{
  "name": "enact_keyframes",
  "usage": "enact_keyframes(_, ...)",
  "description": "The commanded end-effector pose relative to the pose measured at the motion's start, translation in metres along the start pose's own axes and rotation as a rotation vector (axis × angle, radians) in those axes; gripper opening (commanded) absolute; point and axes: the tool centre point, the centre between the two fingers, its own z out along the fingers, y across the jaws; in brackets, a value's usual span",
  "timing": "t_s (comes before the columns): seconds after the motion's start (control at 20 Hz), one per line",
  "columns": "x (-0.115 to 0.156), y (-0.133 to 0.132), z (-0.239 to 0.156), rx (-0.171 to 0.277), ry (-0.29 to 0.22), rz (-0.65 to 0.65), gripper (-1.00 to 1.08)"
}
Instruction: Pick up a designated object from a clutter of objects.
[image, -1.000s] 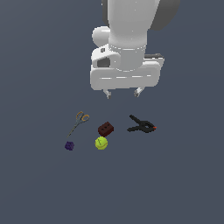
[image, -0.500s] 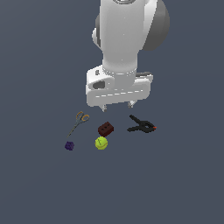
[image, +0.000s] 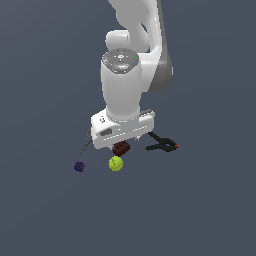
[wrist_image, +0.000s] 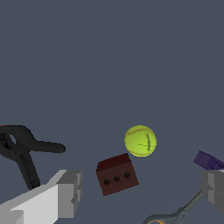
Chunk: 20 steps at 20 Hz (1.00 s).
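One tennis ball (wrist_image: 140, 141) lies apart from the gripper (wrist_image: 140, 192) — jaws spread, nothing held.

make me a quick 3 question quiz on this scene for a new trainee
1. True or false: the gripper is closed on the tennis ball.
2. Which thing lies closest to the ball? A) the black clamp B) the dark red brick C) the purple lump
3. Fill in: in the exterior view, the clamp lies to the brick's ____.

Key:
1. False. The fingers stand wide apart and the ball lies free on the floor.
2. B. The brick sits right beside the ball, with a small gap.
3. Right, in the exterior view.
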Motion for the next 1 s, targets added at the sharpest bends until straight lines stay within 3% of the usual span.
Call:
enact_keyframes(0.0, -0.001, 0.009, 0.024, 0.0, -0.003, -0.053, 1.0)
enact_keyframes(0.5, -0.01, 0.034, 0.095, 0.004, -0.011, -0.213, 1.0)
enact_keyframes(0.95, -0.015, 0.041, 0.119, 0.006, -0.014, -0.266, 1.0)
